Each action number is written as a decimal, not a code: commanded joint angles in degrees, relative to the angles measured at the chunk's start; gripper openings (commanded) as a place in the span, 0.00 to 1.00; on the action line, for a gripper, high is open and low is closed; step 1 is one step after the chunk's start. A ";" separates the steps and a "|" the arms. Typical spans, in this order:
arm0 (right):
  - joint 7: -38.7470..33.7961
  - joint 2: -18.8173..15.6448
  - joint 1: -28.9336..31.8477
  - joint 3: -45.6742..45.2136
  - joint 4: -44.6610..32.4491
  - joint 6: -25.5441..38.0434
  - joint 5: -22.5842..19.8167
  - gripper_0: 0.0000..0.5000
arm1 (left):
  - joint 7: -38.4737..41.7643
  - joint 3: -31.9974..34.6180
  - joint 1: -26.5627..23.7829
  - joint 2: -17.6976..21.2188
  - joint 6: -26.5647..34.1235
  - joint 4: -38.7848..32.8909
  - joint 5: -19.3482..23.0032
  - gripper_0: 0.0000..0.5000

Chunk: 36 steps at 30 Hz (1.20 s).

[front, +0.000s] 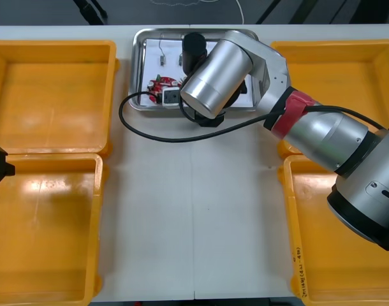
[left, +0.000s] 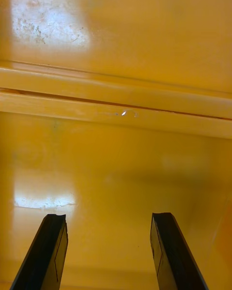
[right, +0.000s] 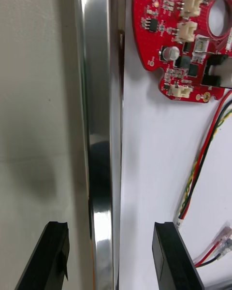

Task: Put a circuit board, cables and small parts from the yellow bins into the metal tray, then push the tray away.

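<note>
Bright, even light from above.
Glares on tray (right: 98,77) rim and bin (left: 116,43) floor; throws soft shadow on table (right: 38,101) beside rim.

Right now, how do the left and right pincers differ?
The right pincer stands astride the tray's near rim, one finger on the table side and one over the white inside, near the board. The left pincer hangs over the bins at the table's left edge. The right has the rim between its fingers, while the left has nothing between them. Both are open.
</note>
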 commanded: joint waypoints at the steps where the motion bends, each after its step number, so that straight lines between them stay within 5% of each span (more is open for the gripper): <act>1: 1.94 0.85 -3.83 -4.31 -3.73 3.00 -0.96 1.00 | -5.69 1.35 1.05 2.40 0.35 -0.29 0.05 1.00; 7: 1.94 0.15 -5.06 -7.21 -7.34 8.62 -1.23 1.00 | -5.69 1.35 1.05 2.40 0.35 -0.29 0.05 1.00; 15: -0.70 -3.46 -5.15 -12.13 -13.40 15.74 -7.29 1.00 | -5.69 1.35 1.05 2.40 0.35 -0.29 0.05 1.00; 29: -19.33 -12.51 -1.28 -21.44 -23.25 31.12 -16.52 1.00 | -5.69 1.35 1.05 2.40 0.35 -0.29 0.05 1.00; 36: -27.77 -15.32 3.64 -27.77 -30.36 36.71 -17.05 1.00 | -5.69 1.35 1.05 2.40 0.35 -0.29 0.05 1.00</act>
